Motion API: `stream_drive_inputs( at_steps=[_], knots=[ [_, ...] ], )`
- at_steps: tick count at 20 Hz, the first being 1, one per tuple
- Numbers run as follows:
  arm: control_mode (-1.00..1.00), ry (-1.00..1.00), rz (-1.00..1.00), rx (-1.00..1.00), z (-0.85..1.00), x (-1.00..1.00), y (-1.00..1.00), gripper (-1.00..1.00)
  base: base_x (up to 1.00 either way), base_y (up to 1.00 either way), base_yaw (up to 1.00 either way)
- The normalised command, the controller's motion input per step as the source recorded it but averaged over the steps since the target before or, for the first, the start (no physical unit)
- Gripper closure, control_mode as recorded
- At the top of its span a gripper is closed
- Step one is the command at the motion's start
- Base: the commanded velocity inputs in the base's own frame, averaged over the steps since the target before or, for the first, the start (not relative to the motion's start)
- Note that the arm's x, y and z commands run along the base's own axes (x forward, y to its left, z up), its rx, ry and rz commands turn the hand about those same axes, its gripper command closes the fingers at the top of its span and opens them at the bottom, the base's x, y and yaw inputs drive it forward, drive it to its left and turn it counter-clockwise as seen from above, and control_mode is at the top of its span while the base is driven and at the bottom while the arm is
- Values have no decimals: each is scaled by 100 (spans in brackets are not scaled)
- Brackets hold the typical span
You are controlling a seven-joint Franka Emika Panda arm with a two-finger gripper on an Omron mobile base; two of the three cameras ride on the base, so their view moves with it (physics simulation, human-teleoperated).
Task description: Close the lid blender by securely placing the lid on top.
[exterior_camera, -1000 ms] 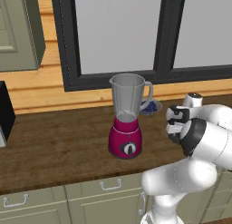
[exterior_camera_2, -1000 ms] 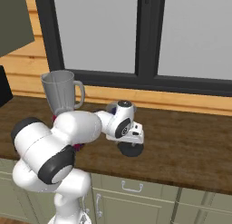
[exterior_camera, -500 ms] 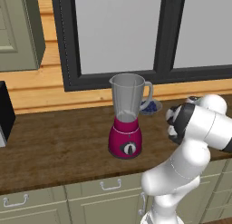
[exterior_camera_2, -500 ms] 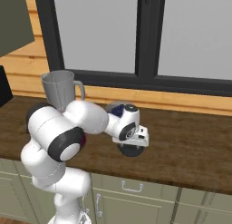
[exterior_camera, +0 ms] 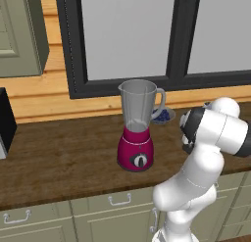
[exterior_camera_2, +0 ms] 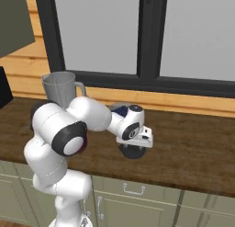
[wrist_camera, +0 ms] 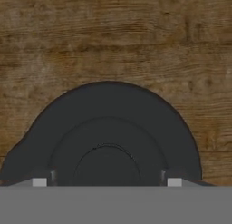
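Pincer [wrist_camera: 107, 178] spread wide, straddling the lid [wrist_camera: 106, 132] on the counter [wrist_camera: 113, 32].

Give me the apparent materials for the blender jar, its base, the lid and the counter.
Blender jar: clear grey, see-through, so likely glass or plastic; cannot tell which.
Base: glossy magenta, probably moulded plastic, with a black dial.
Lid: matte black with stepped concentric rings, probably plastic or rubber.
Counter: dark brown wood, with visible grain streaks and a low sheen.
All of it is rendered, so these are looks only.
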Motion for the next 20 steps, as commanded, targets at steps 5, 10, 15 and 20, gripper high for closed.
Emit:
stream_drive_inputs(
  at_steps=[5,10,15,20],
  knots=[
    [-100,0,0,0,-54,1,0,100,0,0,0],
    [-100,9,1,0,-10,0,6,100,0,0,0],
    [-100,2,0,1,0,-9,4,100,0,0,0],
    [-100,-1,0,2,58,-45,4,100,0,0,0]
  ],
)
